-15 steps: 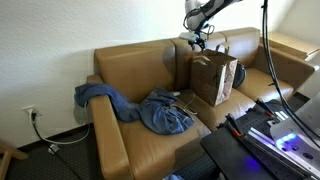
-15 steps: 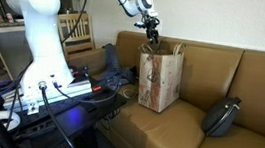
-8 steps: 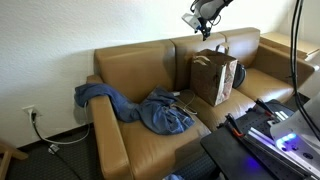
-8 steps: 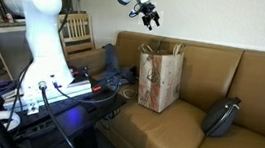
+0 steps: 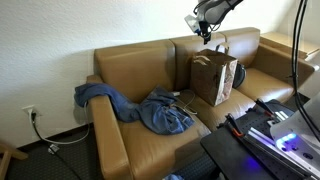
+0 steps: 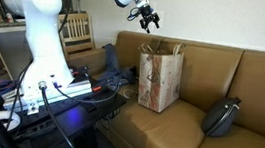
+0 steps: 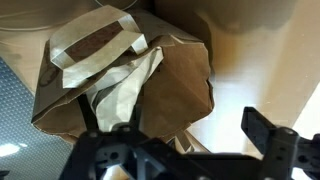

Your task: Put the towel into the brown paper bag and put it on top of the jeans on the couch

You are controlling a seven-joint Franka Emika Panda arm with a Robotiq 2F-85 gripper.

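– Couch (image 5: 130, 75) first: where does it stand?
– The tan leather couch runs along the pale wall, beyond the far edge of the black desk (image 5: 228, 155).
– And the jeans?
– The jeans (image 5: 160, 112) lie crumpled on the seat cushion off the desk's far corner. One leg is draped over the couch arm.
– What about the bag?
– The brown paper bag (image 5: 214, 78) stands upright on the next cushion, straight out from the desk's far edge. It is just beside the jeans and not on top of them; whether the two touch cannot be told. Its handles stick up above its mouth.
– Where is the towel?
– The wrist view looks down into the bag's open mouth. There the pale towel (image 7: 128, 92) sits bunched inside, between the paper handles.
– And the gripper?
– The gripper (image 5: 203, 28) hangs in the air above the bag and clear of it, higher than the top of the backrest. In the wrist view its fingers (image 7: 266, 132) are spread wide, with nothing between them.
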